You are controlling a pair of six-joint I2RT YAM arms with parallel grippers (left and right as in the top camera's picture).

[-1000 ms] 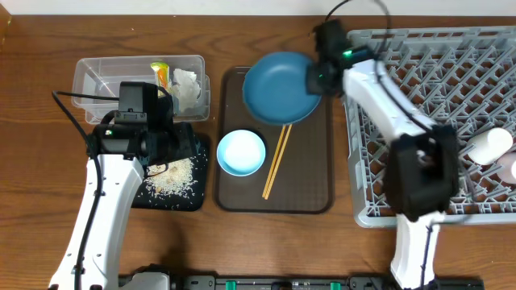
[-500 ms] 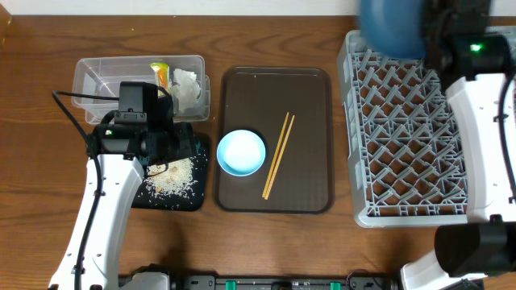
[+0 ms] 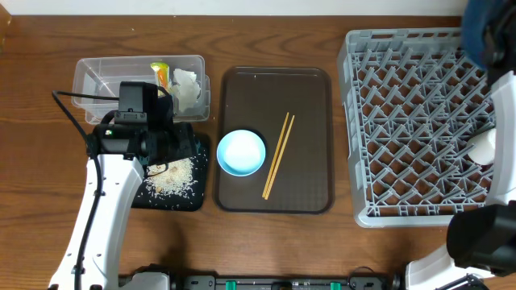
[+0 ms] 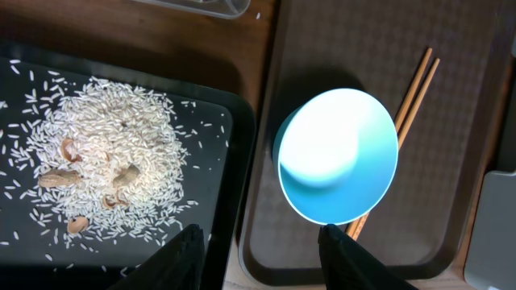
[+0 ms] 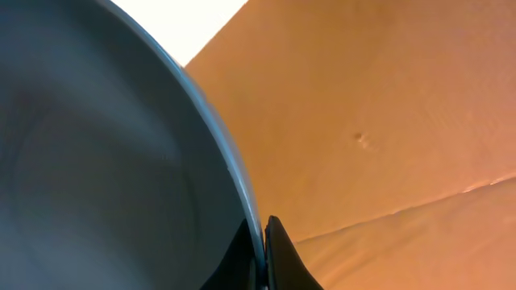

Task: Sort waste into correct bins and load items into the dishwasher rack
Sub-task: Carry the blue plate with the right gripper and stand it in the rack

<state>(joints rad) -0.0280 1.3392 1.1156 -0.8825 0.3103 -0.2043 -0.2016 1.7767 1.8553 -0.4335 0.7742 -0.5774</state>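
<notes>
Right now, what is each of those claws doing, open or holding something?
Left gripper: open, holding nothing.
Right gripper: closed on the rim of the dark blue bowl.

We found the clear tub (image 3: 97, 76) holding the yellow-green wrapper (image 3: 161, 74) and the crumpled tissue (image 3: 187, 87). The black tray (image 3: 201, 189) just beside it carried the loose rice (image 3: 171, 177). The small light blue bowl (image 3: 241, 152) sat upright on the brown tray (image 3: 310, 89), with the chopsticks (image 3: 278, 155) just beside it. The grey rack (image 3: 403, 121) held a pale cup (image 3: 484, 147) at its right edge. The dark blue bowl (image 3: 484, 28) showed only partly, at the rack's far right corner.
</notes>
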